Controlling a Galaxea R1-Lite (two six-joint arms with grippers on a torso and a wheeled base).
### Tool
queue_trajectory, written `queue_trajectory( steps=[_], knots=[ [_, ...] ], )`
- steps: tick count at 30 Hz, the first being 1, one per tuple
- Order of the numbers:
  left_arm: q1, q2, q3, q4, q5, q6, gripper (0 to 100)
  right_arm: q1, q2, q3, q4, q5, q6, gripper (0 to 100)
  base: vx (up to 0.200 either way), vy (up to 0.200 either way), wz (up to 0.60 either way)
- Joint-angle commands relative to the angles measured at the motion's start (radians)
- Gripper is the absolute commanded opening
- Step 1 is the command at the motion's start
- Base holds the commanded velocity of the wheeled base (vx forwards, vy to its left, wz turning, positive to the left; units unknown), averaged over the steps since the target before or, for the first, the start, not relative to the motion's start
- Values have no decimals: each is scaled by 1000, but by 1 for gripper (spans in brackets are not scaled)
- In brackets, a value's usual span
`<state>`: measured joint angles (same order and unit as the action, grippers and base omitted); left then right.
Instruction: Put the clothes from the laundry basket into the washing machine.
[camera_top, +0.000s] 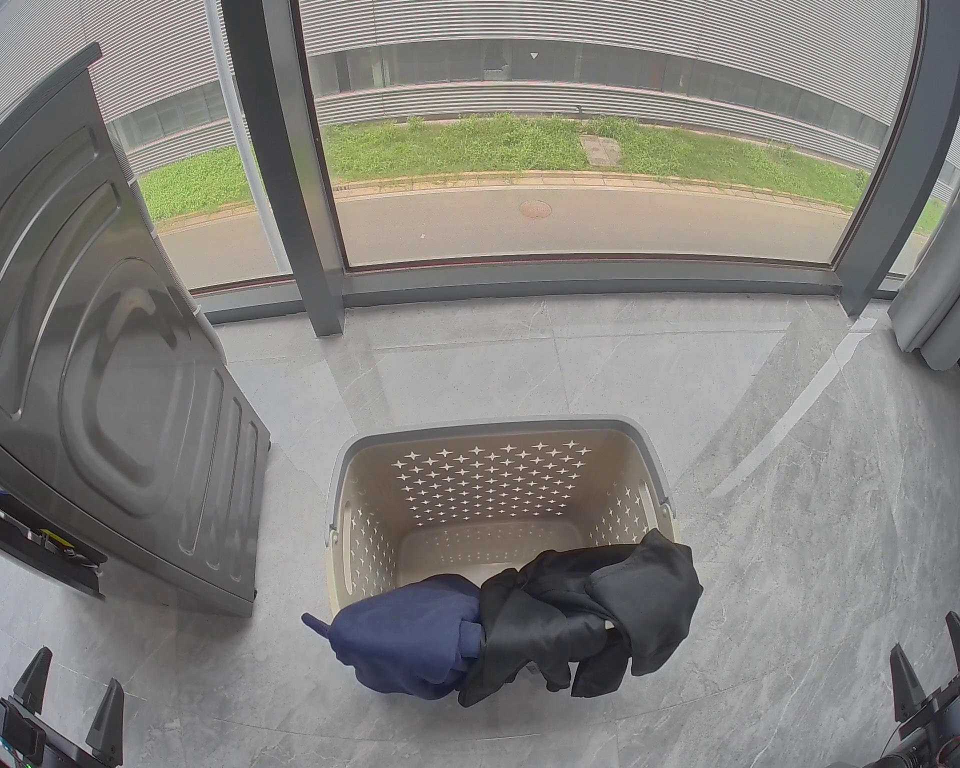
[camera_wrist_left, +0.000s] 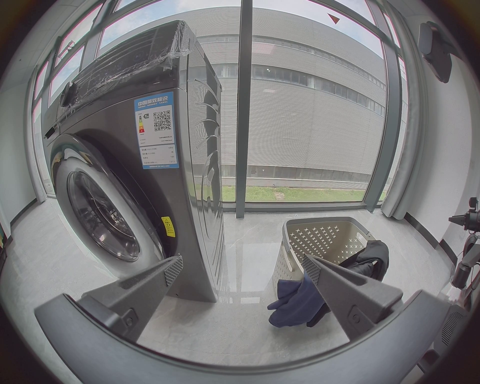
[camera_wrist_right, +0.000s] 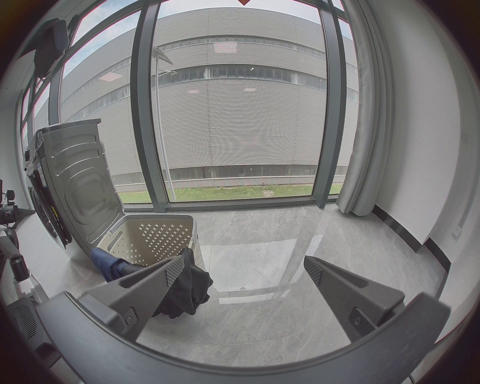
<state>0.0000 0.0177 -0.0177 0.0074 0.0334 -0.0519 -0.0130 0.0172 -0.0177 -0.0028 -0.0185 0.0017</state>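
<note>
A beige laundry basket (camera_top: 500, 432) stands on the floor in front of me. A navy garment (camera_top: 410, 635) and a black garment (camera_top: 600, 600) hang over its near rim. The grey washing machine (camera_top: 110, 380) stands to the left of the basket; its round door (camera_wrist_left: 102, 217) faces my left wrist camera. My left gripper (camera_top: 70, 705) is low at the near left, open and holding nothing. My right gripper (camera_top: 930, 665) is low at the near right, open as well. In the right wrist view the basket (camera_wrist_right: 150, 237) and the black garment (camera_wrist_right: 192, 287) lie beyond the open fingers (camera_wrist_right: 160, 285).
Tall windows with a dark frame post (camera_top: 290, 170) close off the far side. A grey curtain (camera_top: 930, 300) hangs at the far right. Bare tiled floor (camera_top: 800, 450) stretches right of the basket and between the basket and the windows.
</note>
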Motion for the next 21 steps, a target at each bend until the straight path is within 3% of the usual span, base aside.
queue_trajectory(
  steps=[1, 7, 16, 21],
  knots=[
    [0, -18, 16, 0, 0, 0, 100, -1, 0, 18, 0, 0, 0, 100, 0, 0, 0],
    [0, -18, 15, 0, 0, 0, 100, -1, 0, 18, 0, 0, 0, 100, 200, 0, 0],
    [0, -18, 15, 0, 0, -2, 100, -1, 0, 18, 0, 0, 0, 100, 0, 0, 0],
    [0, -18, 15, 0, 0, 0, 100, -1, 0, 18, 0, 0, 0, 100, 120, 0, 0]
  ],
)
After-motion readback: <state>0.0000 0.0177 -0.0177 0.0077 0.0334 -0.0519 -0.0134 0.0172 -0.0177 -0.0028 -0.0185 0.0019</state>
